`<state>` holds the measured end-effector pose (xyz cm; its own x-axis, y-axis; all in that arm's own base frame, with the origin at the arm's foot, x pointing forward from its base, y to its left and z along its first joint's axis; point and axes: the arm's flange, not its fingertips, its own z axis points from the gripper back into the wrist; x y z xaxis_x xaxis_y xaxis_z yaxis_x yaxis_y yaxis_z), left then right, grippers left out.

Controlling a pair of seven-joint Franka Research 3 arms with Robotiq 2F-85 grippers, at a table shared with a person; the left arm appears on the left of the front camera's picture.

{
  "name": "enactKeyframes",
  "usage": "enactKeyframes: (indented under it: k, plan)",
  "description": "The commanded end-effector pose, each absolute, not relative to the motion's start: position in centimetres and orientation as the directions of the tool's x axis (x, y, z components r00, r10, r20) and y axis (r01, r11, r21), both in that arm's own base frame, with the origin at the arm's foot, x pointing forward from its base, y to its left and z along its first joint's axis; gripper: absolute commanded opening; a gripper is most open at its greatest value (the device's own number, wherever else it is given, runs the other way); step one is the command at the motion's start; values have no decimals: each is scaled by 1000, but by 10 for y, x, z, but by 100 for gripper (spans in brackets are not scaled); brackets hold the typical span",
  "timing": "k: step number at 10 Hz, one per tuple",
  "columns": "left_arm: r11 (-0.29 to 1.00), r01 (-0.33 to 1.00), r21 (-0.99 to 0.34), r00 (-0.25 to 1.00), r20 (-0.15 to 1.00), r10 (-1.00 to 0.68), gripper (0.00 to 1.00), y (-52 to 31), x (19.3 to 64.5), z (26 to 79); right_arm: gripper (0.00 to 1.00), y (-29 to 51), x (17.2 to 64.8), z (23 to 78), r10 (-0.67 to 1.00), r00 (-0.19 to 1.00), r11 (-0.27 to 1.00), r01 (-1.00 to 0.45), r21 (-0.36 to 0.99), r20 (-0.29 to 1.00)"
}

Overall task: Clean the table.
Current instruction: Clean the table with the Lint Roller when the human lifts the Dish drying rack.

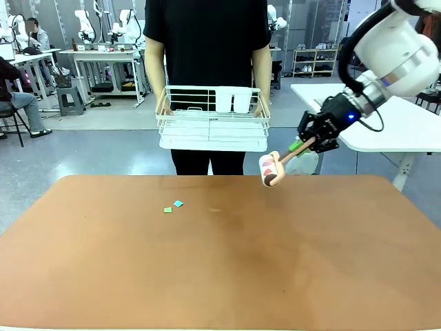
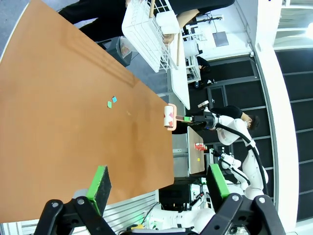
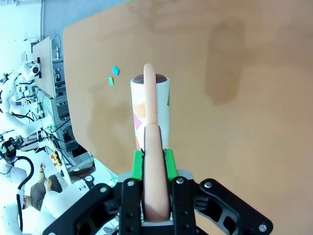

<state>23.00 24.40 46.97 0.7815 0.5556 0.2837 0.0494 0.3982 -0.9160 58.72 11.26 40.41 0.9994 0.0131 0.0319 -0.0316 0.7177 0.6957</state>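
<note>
The terracotta table (image 1: 220, 262) carries two small paper scraps, a green one (image 1: 167, 210) and a blue one (image 1: 178, 204), left of its middle. My right gripper (image 1: 311, 141) is shut on the pink handle of a lint roller (image 1: 270, 169), held above the table's far edge on the right. In the right wrist view the lint roller (image 3: 149, 110) points away from my right gripper (image 3: 155, 164) with the paper scraps (image 3: 113, 76) beyond it to the left. My left gripper (image 2: 159, 183) stands open, high above the table (image 2: 63, 112), nothing between its green pads.
A person stands at the far side holding a white wire basket (image 1: 212, 118) with both hands. A white-topped table (image 1: 386, 117) stands at the right behind my right arm.
</note>
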Motion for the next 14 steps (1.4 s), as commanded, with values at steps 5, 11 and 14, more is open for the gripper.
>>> enactKeyframes:
  k: [5,11,14]
  plan:
    - [391,76,-917,778,300,551,100,248,230,472,21,233,617,385,-21,1000,709,21,705,-8]
    - [391,76,-917,778,300,551,100,248,230,472,21,252,623,342,29,999,709,-10,705,-14]
    - [391,76,-917,778,300,551,100,248,230,472,21,249,629,315,11,998,686,33,726,-56]
